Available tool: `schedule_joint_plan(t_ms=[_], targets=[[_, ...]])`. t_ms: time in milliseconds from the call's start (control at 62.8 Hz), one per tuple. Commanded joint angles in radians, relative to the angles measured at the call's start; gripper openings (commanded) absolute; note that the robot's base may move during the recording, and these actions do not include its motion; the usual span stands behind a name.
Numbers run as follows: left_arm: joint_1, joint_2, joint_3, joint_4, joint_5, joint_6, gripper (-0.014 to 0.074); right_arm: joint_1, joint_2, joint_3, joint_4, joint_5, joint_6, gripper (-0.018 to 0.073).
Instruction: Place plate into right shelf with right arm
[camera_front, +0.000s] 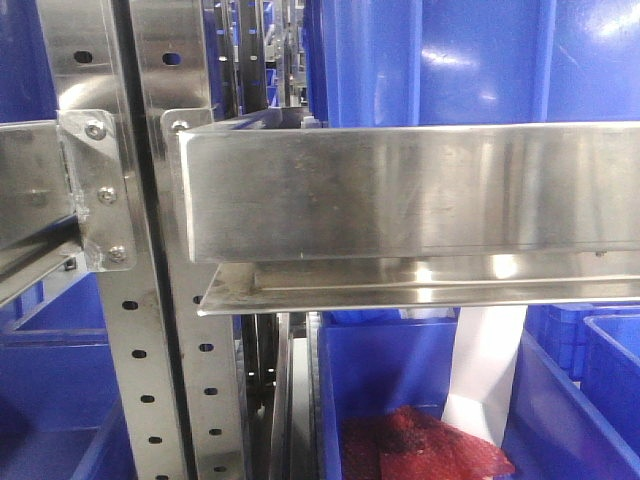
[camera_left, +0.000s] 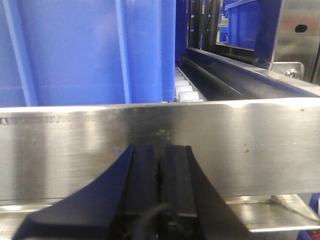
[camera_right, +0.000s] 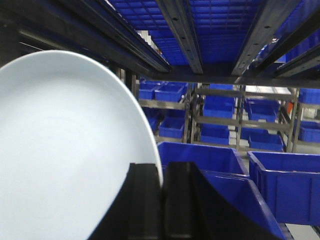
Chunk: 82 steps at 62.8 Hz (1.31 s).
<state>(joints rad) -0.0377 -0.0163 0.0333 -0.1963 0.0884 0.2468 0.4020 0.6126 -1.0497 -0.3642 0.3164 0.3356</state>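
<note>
In the right wrist view the white plate (camera_right: 65, 150) fills the left half, held on edge by its rim. My right gripper (camera_right: 162, 172) is shut on that rim, its black fingers (camera_right: 182, 200) clamping it. Dark shelf rails (camera_right: 185, 35) run overhead, so the gripper sits under a shelf level. The right shelf shows in the front view as a broad steel front rail (camera_front: 420, 190) with hole-punched uprights (camera_front: 140, 300). My left gripper (camera_left: 161, 152) is shut with nothing in it, close against a steel rail (camera_left: 160, 135). Neither arm nor the plate shows in the front view.
Blue bins (camera_right: 200, 157) stand below and beyond the plate, with more (camera_right: 285, 185) to the right and racks of bins (camera_right: 220, 107) behind. In the front view a blue bin (camera_front: 400, 400) under the rail holds red material (camera_front: 420, 445) and a white strip (camera_front: 485, 370).
</note>
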Motion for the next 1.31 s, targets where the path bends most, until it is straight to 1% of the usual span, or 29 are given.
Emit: schedule_joint_plan(t_ms=[0,64,223,303,382,542,621,908,1083,1147,1179,1291], targets=[[-0.003,-0.011,0.006,-0.004,-0.083,-0.002,-0.0047,-0.003,0.135,-0.157,-0.020,-0.020,-0.003,0.0055],[-0.003,-0.011,0.006,-0.004,-0.083,-0.002,-0.0047,-0.003,0.237,-0.268,-0.020,0.051,-0.003,0.0055],[-0.003,-0.011,0.006,-0.004,-0.083,-0.002,-0.0047,-0.007,0.411,-0.454,-0.020,0.204,-0.003,0.0055],[-0.003,-0.011,0.006,-0.004,-0.083,-0.002,-0.0047,-0.028,0.473,-0.510,-0.020,0.239,-0.003,0.0055],[-0.003,-0.011,0.006,-0.004,-0.083,-0.002,-0.0047,-0.074,0.529,-0.556,-0.020,0.268,-0.003,0.0055],[-0.003,-0.011,0.006,-0.004,-0.083,-0.002,-0.0047,-0.166,0.607,-0.581,-0.020,0.263,-0.003,0.0055],[-0.003,-0.011,0.006,-0.004,-0.083,-0.002,-0.0047,-0.186,0.652,-0.581,-0.020,0.259,-0.003,0.0055],[-0.003,-0.011,0.006,-0.004,-0.083,-0.002,-0.0047,-0.189,0.844,-0.581,-0.020,0.260,-0.003,0.0055],[-0.003,-0.011,0.006,-0.004,-0.083,-0.002,-0.0047,-0.189,0.890,-0.581,-0.020,0.260,-0.003,0.0062],[-0.003,-0.011,0.006,-0.004,-0.083,-0.002,-0.0047,-0.189,0.890,-0.581,-0.019,0.262,-0.003,0.0109],[-0.003,-0.011,0.006,-0.004,-0.083,-0.002,-0.0047,-0.189,0.888,-0.583,-0.019,0.262,-0.003,0.0150],[-0.003,-0.011,0.006,-0.004,-0.083,-0.002,-0.0047,-0.189,0.883,-0.593,-0.019,0.269,-0.003,0.0389]])
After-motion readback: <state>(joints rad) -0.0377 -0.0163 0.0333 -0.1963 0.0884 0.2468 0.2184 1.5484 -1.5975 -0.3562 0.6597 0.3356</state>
